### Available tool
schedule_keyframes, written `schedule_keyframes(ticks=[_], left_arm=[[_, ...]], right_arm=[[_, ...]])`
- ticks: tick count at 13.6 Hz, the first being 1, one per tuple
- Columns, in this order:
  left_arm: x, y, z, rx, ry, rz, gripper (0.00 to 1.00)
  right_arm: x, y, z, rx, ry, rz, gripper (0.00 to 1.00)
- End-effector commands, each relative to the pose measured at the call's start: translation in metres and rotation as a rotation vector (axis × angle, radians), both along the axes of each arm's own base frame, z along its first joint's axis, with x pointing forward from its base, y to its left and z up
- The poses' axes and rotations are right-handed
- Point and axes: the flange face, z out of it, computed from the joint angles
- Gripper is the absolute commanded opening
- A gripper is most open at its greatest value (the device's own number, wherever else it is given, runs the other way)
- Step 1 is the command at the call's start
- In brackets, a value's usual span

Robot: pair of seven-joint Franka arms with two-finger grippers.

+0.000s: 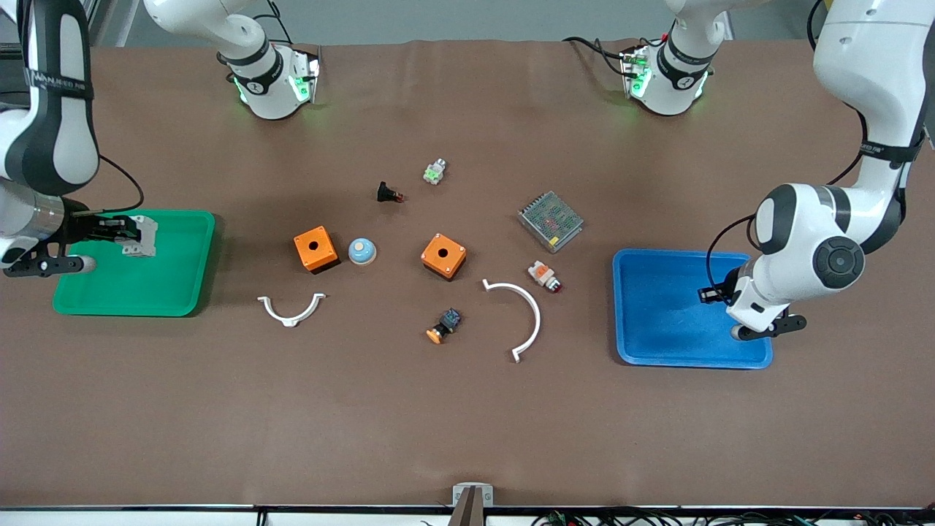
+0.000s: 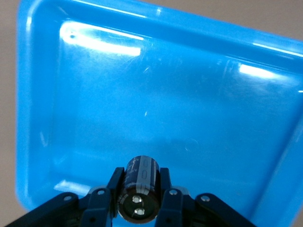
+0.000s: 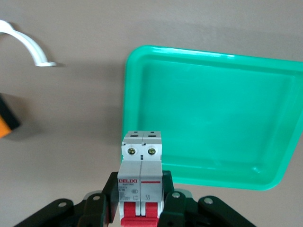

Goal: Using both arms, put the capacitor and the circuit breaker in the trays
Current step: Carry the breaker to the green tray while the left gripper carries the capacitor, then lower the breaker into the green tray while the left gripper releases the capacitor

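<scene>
My right gripper [image 1: 131,235] is shut on the white-grey circuit breaker [image 1: 144,237] and holds it over the green tray [image 1: 175,292], near the tray's edge. In the right wrist view the circuit breaker [image 3: 141,165] sits between the fingers [image 3: 166,182], red levers toward the wrist, with the green tray [image 3: 213,118] below. My left gripper [image 1: 707,294] is over the blue tray [image 1: 657,321]. In the left wrist view it is shut on the black capacitor [image 2: 138,187], silvery end toward the camera, above the blue tray's floor [image 2: 142,94].
Between the trays lie two orange boxes [image 1: 315,248] [image 1: 443,256], a blue dome button [image 1: 361,251], a metal mesh unit [image 1: 550,220], two white curved clips [image 1: 291,310] [image 1: 520,314], a white-orange button part [image 1: 544,275], a black push-button [image 1: 388,193] and other small parts.
</scene>
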Motion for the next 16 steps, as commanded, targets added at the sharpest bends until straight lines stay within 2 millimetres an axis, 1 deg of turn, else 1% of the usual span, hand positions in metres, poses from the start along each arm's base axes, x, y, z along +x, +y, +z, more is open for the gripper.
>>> schedule_keyframes(ticks=[1, 3, 4, 5, 6, 7, 8, 9, 10, 12, 14, 15, 16], left_arm=[[-0.006, -0.001, -0.03, -0.016, -0.011, -0.037, 0.06], [-0.003, -0.003, -0.032, -0.019, -0.019, -0.039, 0.16], [-0.002, -0.005, -0.033, -0.02, -0.022, -0.041, 0.24], [0.003, -0.006, -0.036, -0.024, -0.031, -0.041, 0.34], [0.006, -0.005, -0.039, -0.027, -0.034, -0.039, 0.38], [0.011, -0.006, -0.041, -0.031, -0.039, -0.038, 0.53], [0.013, -0.008, -0.04, -0.031, -0.044, -0.037, 0.79], [0.015, -0.007, -0.035, -0.029, -0.053, -0.037, 0.99], [0.017, -0.005, -0.023, -0.024, -0.066, -0.035, 1.0], [0.023, -0.011, 0.033, -0.006, -0.117, -0.045, 1.0], [0.031, -0.01, 0.097, 0.015, -0.184, -0.052, 1.0], [0.037, -0.008, 0.131, 0.024, -0.227, -0.061, 1.0], [0.038, -0.007, 0.158, 0.034, -0.238, -0.082, 1.0]], right_arm=[[-0.014, -0.017, -0.029, -0.018, 0.018, 0.011, 0.12], [-0.013, -0.031, -0.049, -0.051, 0.024, 0.043, 0.12], [-0.012, -0.037, -0.057, -0.07, 0.022, 0.053, 0.12], [-0.012, -0.046, -0.06, -0.077, 0.015, 0.058, 0.12], [-0.014, -0.054, -0.063, -0.067, 0.008, 0.056, 0.12], [-0.016, -0.059, -0.073, -0.045, 0.009, 0.04, 0.12], [-0.019, -0.069, -0.084, -0.023, 0.006, 0.042, 0.12], [-0.019, -0.075, -0.095, -0.008, -0.008, 0.059, 0.12], [-0.019, -0.08, -0.105, 0.003, -0.015, 0.06, 0.12], [-0.021, -0.089, -0.126, 0.017, -0.023, 0.046, 0.12], [-0.023, -0.1, -0.143, 0.021, -0.036, 0.046, 0.13], [-0.022, -0.102, -0.147, 0.025, -0.046, 0.042, 0.13], [-0.021, -0.104, -0.149, 0.025, -0.053, 0.039, 0.13]])
